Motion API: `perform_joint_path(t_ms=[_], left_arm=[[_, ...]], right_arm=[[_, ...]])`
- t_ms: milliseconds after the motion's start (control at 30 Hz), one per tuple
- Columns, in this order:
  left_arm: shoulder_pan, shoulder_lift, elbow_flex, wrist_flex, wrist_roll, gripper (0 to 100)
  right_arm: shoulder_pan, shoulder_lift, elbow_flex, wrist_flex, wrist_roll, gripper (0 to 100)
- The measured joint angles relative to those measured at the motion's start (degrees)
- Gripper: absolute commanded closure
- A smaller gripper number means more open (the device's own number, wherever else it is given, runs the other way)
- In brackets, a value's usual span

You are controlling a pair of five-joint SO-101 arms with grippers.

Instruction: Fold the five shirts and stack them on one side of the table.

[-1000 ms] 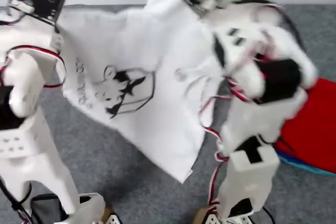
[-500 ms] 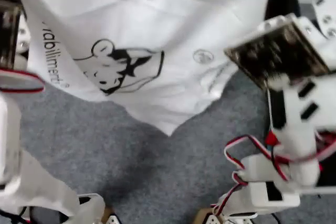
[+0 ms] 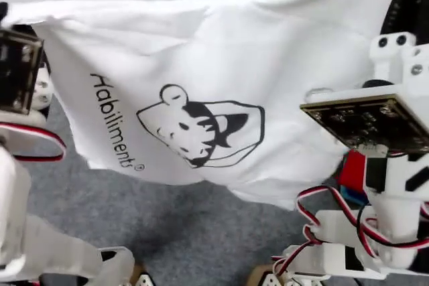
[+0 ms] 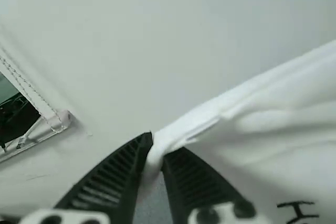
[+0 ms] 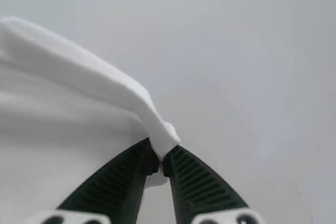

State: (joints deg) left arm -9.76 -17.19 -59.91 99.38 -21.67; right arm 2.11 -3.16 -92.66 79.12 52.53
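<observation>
1. Wrist views show the grips: the left gripper (image 4: 153, 156) and the right gripper (image 5: 159, 163) are each clamped on an edge of the white shirt (image 3: 201, 78).
2. The high view shows the shirt held spread above the grey table (image 3: 174, 232), print facing the camera, with a red cloth (image 3: 350, 172) by its lower right edge.
3. The left arm (image 3: 20, 165) and the right arm (image 3: 395, 165) are raised, one on each side of the shirt.

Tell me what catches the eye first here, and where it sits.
A white shirt with a black cartoon print hangs spread above the grey table across the high view. The left gripper and right gripper each pinch an edge of it, jaws shut. A patch of red cloth peeks out below its hem.
</observation>
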Motion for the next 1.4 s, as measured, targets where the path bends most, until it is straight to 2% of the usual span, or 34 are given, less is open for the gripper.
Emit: perform_joint_path(t_ms=[200, 367, 700, 967, 1167, 1400], left_arm=[[0.0, -1.1, 3.8, 0.0, -3.3, 99], [0.0, -8.4, 11.3, 0.0, -6.7, 99], [0.0, -29.5, 29.5, 0.0, -10.7, 99], [0.0, -28.8, 40.0, -0.7, -10.9, 99], [0.1, -22.1, 54.5, -11.9, -10.9, 99], [0.1, -9.8, 73.2, -34.8, -10.9, 99]], right_arm=[[0.0, 0.0, 0.0, -0.8, 0.2, 98.8], [0.0, -3.3, 0.0, -0.2, 0.2, 98.8], [0.0, -10.6, -1.0, 10.8, 0.2, 98.7], [0.2, -4.8, -0.4, 17.5, 0.3, 98.7], [0.2, 9.7, 0.5, 19.5, -0.1, 98.7], [-1.3, 29.9, 0.6, 16.1, -3.1, 98.7]])
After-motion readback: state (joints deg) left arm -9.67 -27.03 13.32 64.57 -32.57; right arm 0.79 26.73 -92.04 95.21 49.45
